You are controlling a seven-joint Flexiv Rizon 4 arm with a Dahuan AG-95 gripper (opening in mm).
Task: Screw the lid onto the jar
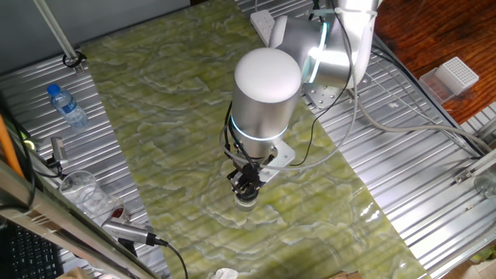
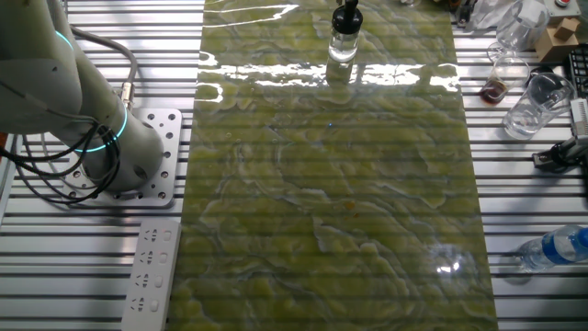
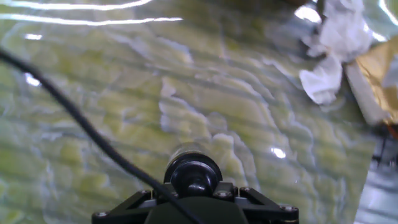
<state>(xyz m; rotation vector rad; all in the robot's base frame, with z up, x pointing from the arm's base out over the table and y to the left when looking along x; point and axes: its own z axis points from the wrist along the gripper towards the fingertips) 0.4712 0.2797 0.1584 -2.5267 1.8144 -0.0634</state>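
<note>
The jar [image 1: 246,200], small with a clear whitish body, is held upright in my gripper above the green mat [image 1: 170,139]. It also shows at the far edge in the other fixed view [image 2: 343,44]. The black lid [image 3: 193,175] sits on top of the jar. My gripper [image 1: 246,184] points straight down over it, and the fingers close on the lid from both sides. In the other fixed view only the gripper tip [image 2: 346,15] shows, on the jar's top. In the hand view the lid hides most of the jar.
A water bottle with a blue cap [image 1: 68,107] and a clear plastic cup [image 1: 85,191] are on the metal table, off the mat. A power strip [image 2: 152,271] lies by the arm's base [image 2: 138,165]. Crumpled white paper [image 3: 329,56] lies near the mat's edge.
</note>
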